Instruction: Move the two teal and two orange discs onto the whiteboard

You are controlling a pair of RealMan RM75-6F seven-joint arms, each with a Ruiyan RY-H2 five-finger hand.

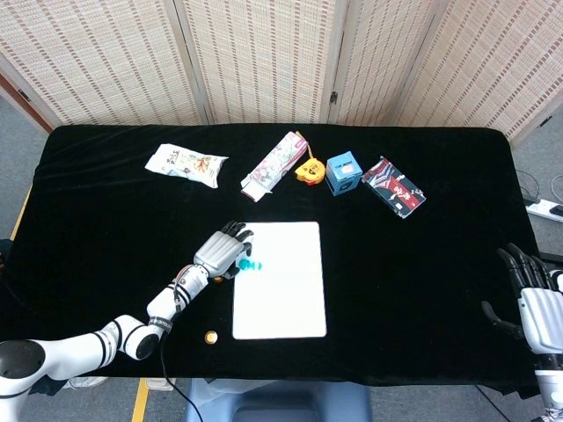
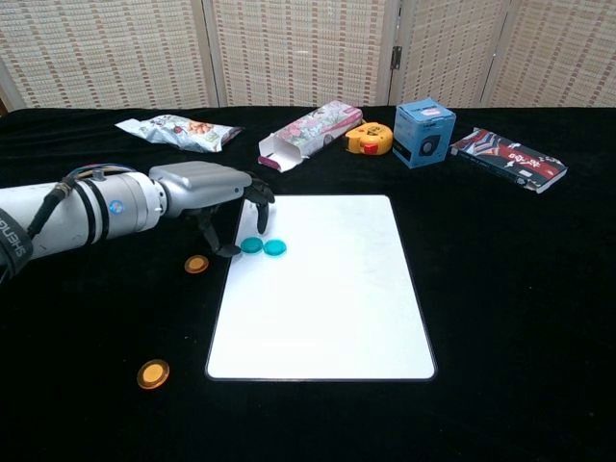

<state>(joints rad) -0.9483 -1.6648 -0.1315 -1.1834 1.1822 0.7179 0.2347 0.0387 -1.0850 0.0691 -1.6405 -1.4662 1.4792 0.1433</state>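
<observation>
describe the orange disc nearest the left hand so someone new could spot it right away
Start at the whiteboard in the middle of the black table. Just off its left edge, below the left hand, an orange disc lies on the cloth. Unlike the two teal discs it is off the board, and it sits farther from the chest camera than the other orange disc.
</observation>
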